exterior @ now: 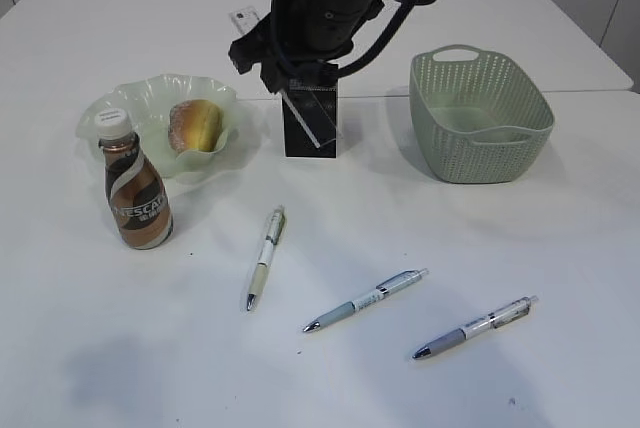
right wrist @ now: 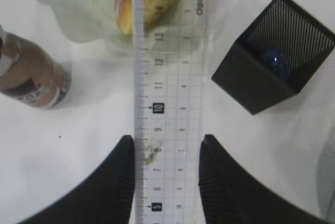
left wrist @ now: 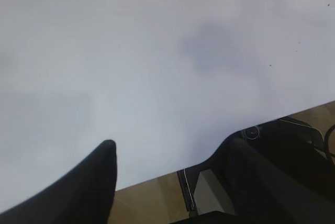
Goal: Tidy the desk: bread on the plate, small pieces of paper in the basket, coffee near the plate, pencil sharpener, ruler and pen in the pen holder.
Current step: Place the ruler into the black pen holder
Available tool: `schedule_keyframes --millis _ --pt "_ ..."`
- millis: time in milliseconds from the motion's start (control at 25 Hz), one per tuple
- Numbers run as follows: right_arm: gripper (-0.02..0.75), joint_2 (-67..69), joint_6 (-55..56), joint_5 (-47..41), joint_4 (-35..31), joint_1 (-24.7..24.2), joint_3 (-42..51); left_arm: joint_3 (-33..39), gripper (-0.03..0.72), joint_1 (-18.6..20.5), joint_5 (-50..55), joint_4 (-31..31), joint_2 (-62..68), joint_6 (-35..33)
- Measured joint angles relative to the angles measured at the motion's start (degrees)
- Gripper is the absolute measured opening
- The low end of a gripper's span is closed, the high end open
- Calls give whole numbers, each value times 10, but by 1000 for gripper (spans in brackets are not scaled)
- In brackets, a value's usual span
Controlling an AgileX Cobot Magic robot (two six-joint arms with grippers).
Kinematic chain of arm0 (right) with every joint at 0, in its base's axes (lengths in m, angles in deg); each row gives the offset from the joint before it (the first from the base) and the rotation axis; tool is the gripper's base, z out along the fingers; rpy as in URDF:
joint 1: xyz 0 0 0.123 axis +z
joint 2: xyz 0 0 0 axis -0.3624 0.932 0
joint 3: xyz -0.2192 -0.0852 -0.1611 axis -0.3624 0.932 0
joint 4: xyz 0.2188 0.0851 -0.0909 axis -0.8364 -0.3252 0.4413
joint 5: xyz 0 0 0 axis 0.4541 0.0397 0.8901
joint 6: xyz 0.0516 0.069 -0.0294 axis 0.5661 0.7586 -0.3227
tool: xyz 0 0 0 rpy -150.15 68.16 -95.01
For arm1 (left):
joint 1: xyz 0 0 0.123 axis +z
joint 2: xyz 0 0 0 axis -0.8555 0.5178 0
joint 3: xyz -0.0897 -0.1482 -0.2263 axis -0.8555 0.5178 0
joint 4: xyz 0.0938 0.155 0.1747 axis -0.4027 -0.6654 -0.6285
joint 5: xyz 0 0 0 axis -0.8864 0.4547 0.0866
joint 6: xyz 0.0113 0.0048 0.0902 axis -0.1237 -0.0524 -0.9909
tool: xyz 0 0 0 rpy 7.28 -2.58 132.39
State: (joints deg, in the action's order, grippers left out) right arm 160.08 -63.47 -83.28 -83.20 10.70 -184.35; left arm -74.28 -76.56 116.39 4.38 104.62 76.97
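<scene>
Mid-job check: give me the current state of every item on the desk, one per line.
bread: on plate
coffee: upright, capped, beside plate
ruler: clamped in right gripper
pen holder: upright, small blue item inside
basket: upright
three pens: lying loose
left gripper: open, empty

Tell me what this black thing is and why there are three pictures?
It's a robot with two arms, and each arm ends in a gripper, like a two-finger hand. One picture looks at the desk from the front. The other two come from small cameras on the robot's wrists. The right gripper pinches a clear ruler above the black mesh pen holder. The left gripper is open and holds nothing. On the desk are a bread roll in a wavy green plate, a Nescafe coffee bottle, a green basket and three pens.
</scene>
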Motion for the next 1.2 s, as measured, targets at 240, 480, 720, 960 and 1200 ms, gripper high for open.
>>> schedule_keyframes --millis 240,480,720,960,1200 --pt "299 -2 0 93 20 0 28 0 466 0 -2 -2 0 0" --pt "299 -22 0 234 55 0 129 0 466 0 -9 -2 0 0" --pt "299 -44 0 391 71 -9 206 0 466 0 -14 -2 0 0" --pt "299 -44 -1 444 72 -19 220 0 466 0 -22 -2 0 0" --pt "299 -41 -1 596 74 -67 223 0 466 0 -35 -2 0 0"
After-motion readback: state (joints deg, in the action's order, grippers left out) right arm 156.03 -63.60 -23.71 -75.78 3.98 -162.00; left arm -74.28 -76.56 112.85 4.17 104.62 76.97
